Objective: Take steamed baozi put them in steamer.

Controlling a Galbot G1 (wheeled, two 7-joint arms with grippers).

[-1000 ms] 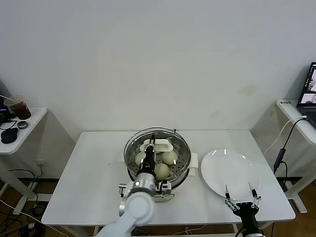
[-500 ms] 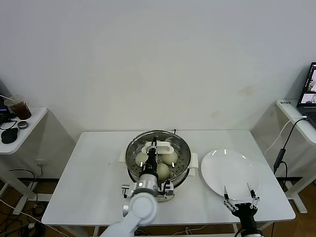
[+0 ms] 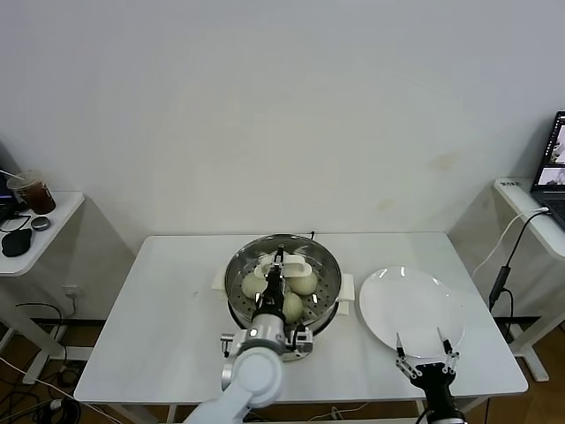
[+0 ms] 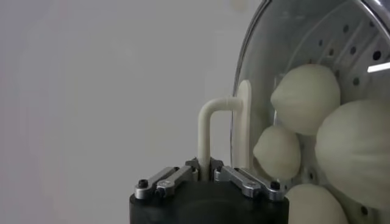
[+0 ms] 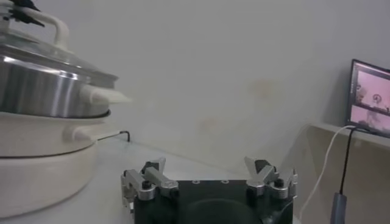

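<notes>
The steamer (image 3: pixel 328 299), a steel pot on a cream base, stands mid-table with its round glass lid (image 3: pixel 314 259) lying on top. Several cream-white steamed baozi (image 3: pixel 305 283) show through the glass on the perforated tray; the left wrist view has them (image 4: pixel 304 97) behind the lid's rim. My left gripper (image 3: pixel 277 265) reaches over the pot from the front and is shut on the lid's white handle (image 4: pixel 207 122). My right gripper (image 3: pixel 426 355) hovers open and empty at the table's front right, by the plate's near rim.
A flat white plate (image 3: pixel 410 305) lies right of the steamer. A side table (image 3: pixel 48 230) at far left holds a drink cup and a mouse. A desk with a laptop (image 3: pixel 556 155) and a hanging cable stands at far right.
The lid has shifted slightly right and settled level on the steamer, my left gripper moving with it. My right gripper has shifted a little left, toward the steamer.
</notes>
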